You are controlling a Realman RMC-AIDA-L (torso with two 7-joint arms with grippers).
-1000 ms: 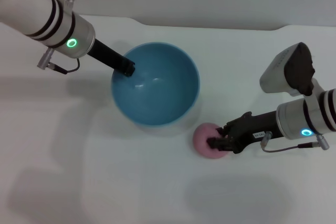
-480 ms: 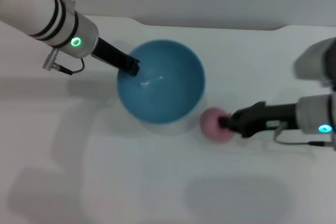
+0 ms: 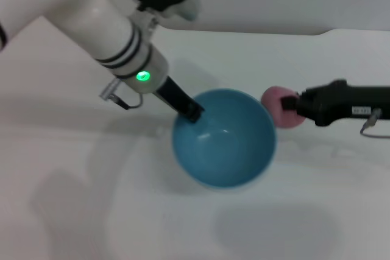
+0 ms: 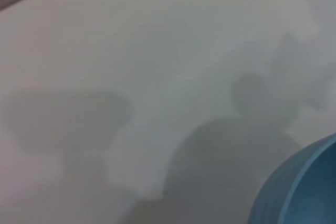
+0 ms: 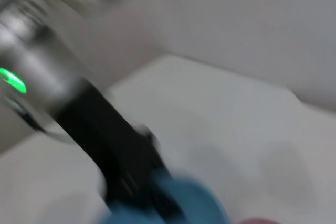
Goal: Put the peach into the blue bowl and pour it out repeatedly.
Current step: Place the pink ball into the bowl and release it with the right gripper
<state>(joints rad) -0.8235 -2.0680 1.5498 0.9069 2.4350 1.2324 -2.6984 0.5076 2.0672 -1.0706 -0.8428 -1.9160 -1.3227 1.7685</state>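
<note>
1. The blue bowl is the landmark. It is round, deep and light blue with a glossy inside, and nothing lies in it. In the head view it looks lifted off the white table, with a soft shadow under it, though whether it touches the surface I cannot tell.

2. The left gripper is clamped on the bowl's rim, on the side nearest the robot's left arm. Its dark fingers are closed over that edge. In the left wrist view only a curve of the bowl's blue wall shows, above grey shadows on the table.

3. The right gripper is just beyond the opposite rim, on the side away from the left gripper. It is closed on the peach, holding it by its outer side.

4. The peach is a small, matte pink ball, far smaller than the bowl. It hangs just outside the rim and seems a little above it. No stem spot can be seen.

5. The step in hand, as I judge it, is loading: the fruit is being carried to the bowl. The next move calls for bringing it over the open mouth and releasing it low, so it does not bounce out. The left gripper must keep the bowl level until then.
</note>
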